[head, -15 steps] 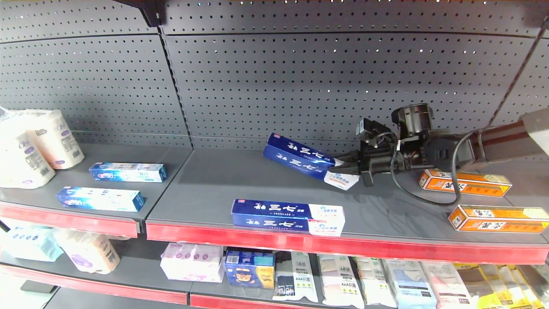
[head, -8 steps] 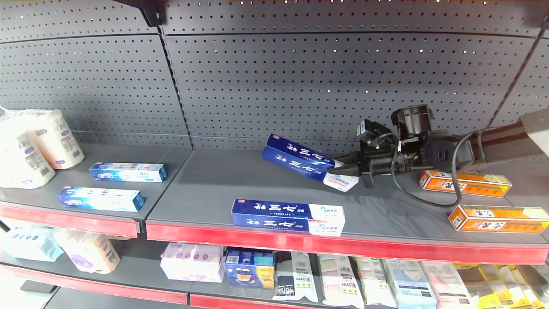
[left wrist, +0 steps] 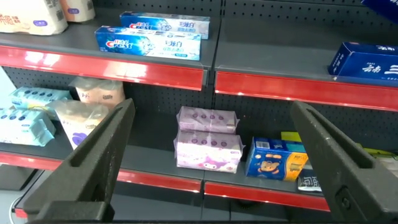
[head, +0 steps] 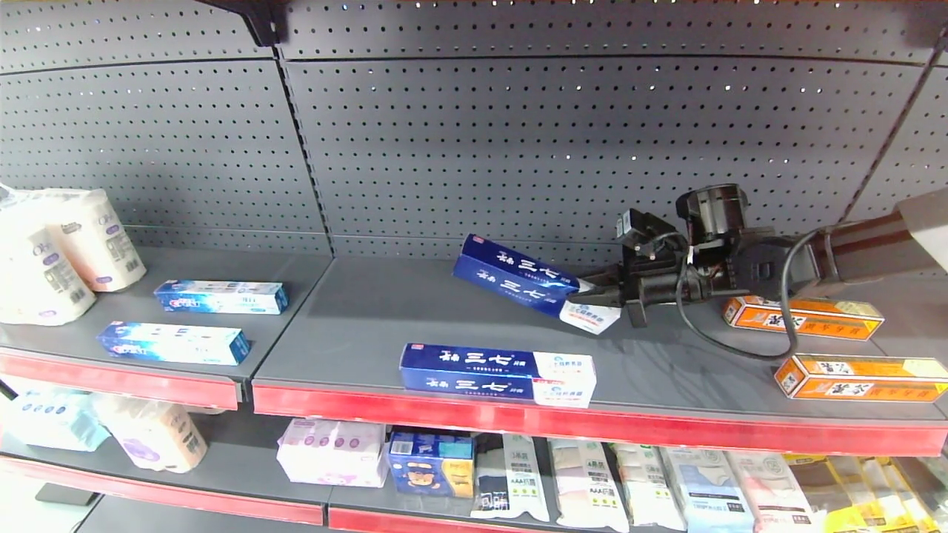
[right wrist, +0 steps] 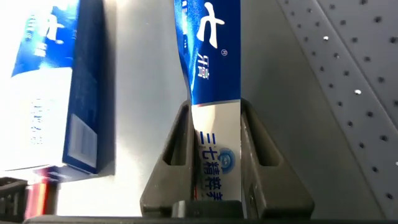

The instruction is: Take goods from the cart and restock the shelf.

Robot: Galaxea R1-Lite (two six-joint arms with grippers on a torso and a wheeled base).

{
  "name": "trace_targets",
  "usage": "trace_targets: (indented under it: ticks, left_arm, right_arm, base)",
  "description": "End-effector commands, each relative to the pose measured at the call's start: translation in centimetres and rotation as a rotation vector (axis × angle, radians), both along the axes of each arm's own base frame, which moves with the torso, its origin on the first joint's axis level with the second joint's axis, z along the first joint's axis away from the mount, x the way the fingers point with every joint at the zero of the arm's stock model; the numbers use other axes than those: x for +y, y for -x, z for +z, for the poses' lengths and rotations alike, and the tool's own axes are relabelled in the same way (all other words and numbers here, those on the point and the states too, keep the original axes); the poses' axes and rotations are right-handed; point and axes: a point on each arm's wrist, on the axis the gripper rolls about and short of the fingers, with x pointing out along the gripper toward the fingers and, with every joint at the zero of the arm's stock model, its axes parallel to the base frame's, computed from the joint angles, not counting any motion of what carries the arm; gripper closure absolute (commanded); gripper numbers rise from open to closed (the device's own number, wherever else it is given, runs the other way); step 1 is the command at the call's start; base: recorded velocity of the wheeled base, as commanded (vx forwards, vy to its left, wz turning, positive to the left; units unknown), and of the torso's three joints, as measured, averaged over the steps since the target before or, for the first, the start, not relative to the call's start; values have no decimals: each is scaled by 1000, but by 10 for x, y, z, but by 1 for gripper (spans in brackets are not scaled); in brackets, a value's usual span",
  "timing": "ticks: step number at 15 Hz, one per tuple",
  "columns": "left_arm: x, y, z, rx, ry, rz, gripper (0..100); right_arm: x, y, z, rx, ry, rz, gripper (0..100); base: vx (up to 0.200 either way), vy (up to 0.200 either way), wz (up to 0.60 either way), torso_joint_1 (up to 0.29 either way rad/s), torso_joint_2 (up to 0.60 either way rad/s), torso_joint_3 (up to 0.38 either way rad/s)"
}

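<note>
My right gripper [head: 595, 294] is shut on the white end of a blue toothpaste box [head: 518, 277], held tilted low over the back of the grey shelf [head: 370, 311]. In the right wrist view the box [right wrist: 208, 56] runs out from between the fingers [right wrist: 177, 140]. A second, matching blue box [head: 496, 374] lies flat along the shelf's front edge, seen also in the right wrist view [right wrist: 56, 87] and the left wrist view [left wrist: 367, 60]. My left gripper [left wrist: 212, 106] is open and holds nothing, facing the lower shelves.
Two orange boxes [head: 803, 316] [head: 859, 377] lie below my right arm. Two light-blue toothpaste boxes [head: 221, 297] [head: 172, 343] and toilet-paper packs [head: 59, 252] are on the left shelf section. The pegboard wall [head: 518, 148] stands close behind. Tissue packs [left wrist: 208, 137] are on the left part of the lower shelf, flat bagged goods on its right part.
The right gripper and the blue box have sunk slightly toward the shelf. Everything else is as before.
</note>
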Motion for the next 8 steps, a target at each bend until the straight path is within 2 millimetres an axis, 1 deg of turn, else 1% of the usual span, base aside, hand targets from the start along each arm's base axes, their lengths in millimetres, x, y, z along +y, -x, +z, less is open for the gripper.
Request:
trace_targets:
  ticks: [1,8]
  left_arm:
    - [0,0,0,0,0,1,0]
    - [0,0,0,0,0,1,0]
  right_arm:
    - [0,2,-4,20,-10,16,100]
    - [-1,4,-6,20,-23,47,100]
  base:
    - [0,0,0,0,0,0]
    - [0,0,0,0,0,0]
